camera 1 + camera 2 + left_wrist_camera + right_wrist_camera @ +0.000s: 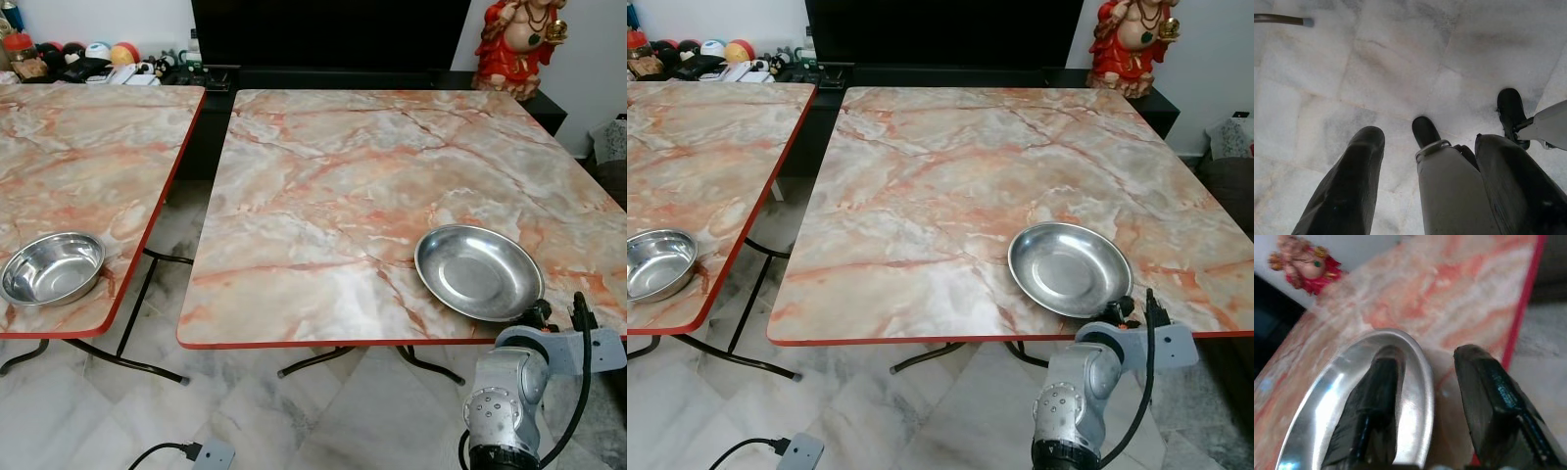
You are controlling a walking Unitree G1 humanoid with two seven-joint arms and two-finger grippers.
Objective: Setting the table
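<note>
A shallow steel plate (478, 271) lies near the front right corner of the right marble table (323, 196). My right gripper (1429, 355) is at the plate's near rim, open. One of its fingers (1376, 391) hangs over the inside of the plate (1342, 391) and the other (1488, 391) is outside it, above the tabletop by the red edge. My right arm (519, 382) reaches up from below the table's front edge. A deeper steel bowl (51, 267) sits at the front of the left table (88, 147). My left gripper (1427, 139) hangs open over the floor.
A narrow gap with folding table legs (137, 294) separates the two tables. A red figurine (514, 39) stands on the dark cabinet behind, and small clutter (88, 59) lies at the back left. Part of my left wrist and its cable show above the marble floor.
</note>
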